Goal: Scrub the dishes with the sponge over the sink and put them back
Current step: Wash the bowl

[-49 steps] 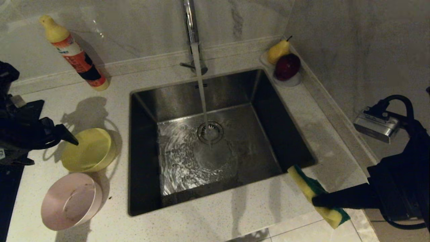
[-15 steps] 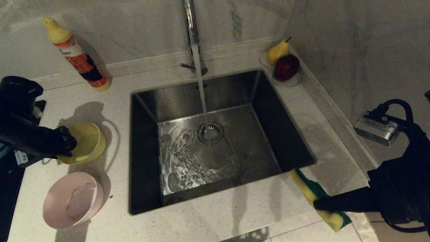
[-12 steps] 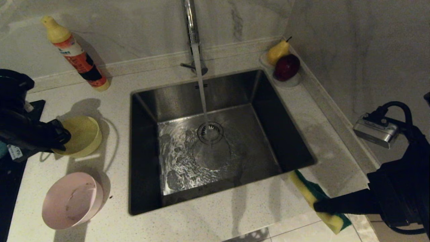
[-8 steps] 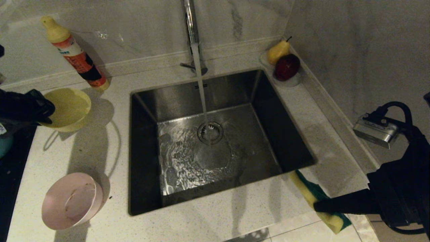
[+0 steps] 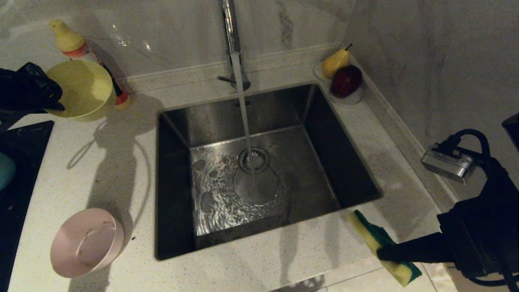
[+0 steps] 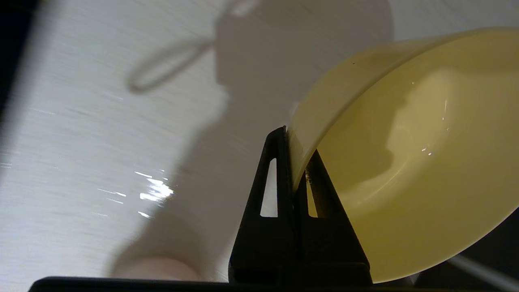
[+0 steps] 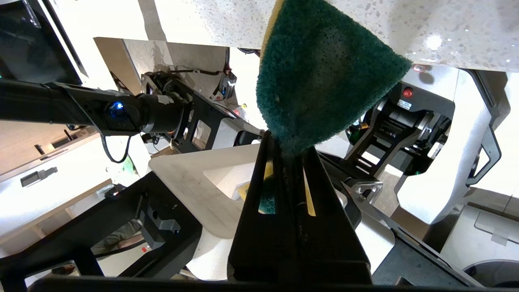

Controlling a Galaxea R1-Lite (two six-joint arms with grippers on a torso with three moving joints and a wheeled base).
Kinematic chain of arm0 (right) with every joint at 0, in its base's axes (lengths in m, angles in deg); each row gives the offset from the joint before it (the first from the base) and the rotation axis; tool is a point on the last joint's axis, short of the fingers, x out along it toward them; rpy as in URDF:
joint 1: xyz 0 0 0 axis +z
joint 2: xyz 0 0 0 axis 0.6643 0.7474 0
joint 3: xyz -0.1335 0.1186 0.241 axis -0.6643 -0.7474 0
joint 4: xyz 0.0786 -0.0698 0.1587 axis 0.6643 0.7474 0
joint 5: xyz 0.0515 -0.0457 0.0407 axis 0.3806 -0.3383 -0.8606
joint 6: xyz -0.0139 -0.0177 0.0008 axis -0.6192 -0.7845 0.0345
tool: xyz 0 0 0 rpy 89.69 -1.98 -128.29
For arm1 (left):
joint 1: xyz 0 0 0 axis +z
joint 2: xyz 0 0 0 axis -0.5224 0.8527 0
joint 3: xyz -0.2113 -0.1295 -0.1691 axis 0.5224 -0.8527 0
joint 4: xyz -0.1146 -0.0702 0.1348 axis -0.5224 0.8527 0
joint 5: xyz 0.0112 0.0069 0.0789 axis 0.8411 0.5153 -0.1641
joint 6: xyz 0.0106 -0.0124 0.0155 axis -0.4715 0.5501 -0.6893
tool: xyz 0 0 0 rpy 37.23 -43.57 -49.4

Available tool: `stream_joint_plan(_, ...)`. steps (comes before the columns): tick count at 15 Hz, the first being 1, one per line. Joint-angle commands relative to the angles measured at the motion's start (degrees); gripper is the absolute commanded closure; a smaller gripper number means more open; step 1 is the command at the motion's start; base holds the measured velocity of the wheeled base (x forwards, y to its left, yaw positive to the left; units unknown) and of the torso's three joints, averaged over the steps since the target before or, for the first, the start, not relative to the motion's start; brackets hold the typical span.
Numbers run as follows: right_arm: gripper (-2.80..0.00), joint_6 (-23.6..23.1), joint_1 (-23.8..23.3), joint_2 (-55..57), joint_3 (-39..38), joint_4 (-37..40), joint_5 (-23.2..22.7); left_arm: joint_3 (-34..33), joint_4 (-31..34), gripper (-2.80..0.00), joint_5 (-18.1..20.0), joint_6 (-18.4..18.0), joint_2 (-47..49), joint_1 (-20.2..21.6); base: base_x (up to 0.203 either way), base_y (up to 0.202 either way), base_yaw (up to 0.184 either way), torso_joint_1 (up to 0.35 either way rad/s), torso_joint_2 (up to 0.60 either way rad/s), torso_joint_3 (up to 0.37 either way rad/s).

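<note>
My left arm is cut off at the left edge of the head view, so only my left gripper shows, its fingers pinched tight on the rim of the yellow bowl, which I hold tilted in the air above the back-left counter. The bowl hides part of a soap bottle standing behind it by the wall. Of the light blue bowl only a sliver shows at the far left edge. The pink bowl sits on the front-left counter with brownish smears inside. The yellow bowl looks empty in my left wrist view. The sink holds a shallow sheet of water, with a stream from the tap falling onto the drain strainer. A small white dish in the back-right corner holds a pear and a dark red fruit. My right gripper is clamped on the sponge, held just off the sink's front-right corner, over the counter edge. The basin lies open between both grippers.
</note>
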Motion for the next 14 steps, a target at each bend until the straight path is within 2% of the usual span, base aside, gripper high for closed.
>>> stream_joint_plan(1, 0.0, 0.2, 0.0, 0.1, 0.1, 0.1, -0.1, -0.1, 0.3, 0.0, -0.3, 1.2, 0.0, -7.1, 0.0, 0.0, 0.0, 0.0, 0.0, 0.0)
stream_joint_plan(4, 0.0, 0.1, 0.0, 0.1, 0.2, 0.1, -0.1, -0.5, 1.9, 0.0, -1.6, 3.1, 2.1, -17.2, 0.0, 0.0, 0.0, 0.0, 0.0, 0.0)
stream_joint_plan(8, 0.0, 0.1, 0.0, -1.0, 0.1, 0.1, 0.2, -0.1, 1.9, 0.0, -8.2, 6.9, 8.6, -27.7, 0.0, 0.0, 0.0, 0.0, 0.0, 0.0)
stream_joint_plan(11, 0.0, 0.3, -0.1, -1.5, -0.8, -0.1, -0.2, 1.3, 1.0, 0.0, -13.1, 9.1, 14.0, -33.2, 0.0, 0.0, 0.0, 0.0, 0.0, 0.0)
stream_joint_plan(12, 0.0, 0.3, 0.0, -1.6, -2.2, -1.6, -0.2, 1.7, 0.6, 0.0, -14.2, 11.6, 15.3, -34.7, 0.0, 0.0, 0.0, 0.0, 0.0, 0.0)
stream_joint_plan(14, 0.0, 0.6, 0.0, -1.9, -4.8, -6.9, -0.2, 2.1, 0.5, 0.0, -14.4, 13.2, 17.9, -36.5, 0.0, 0.0, 0.0, 0.0, 0.0, 0.0)
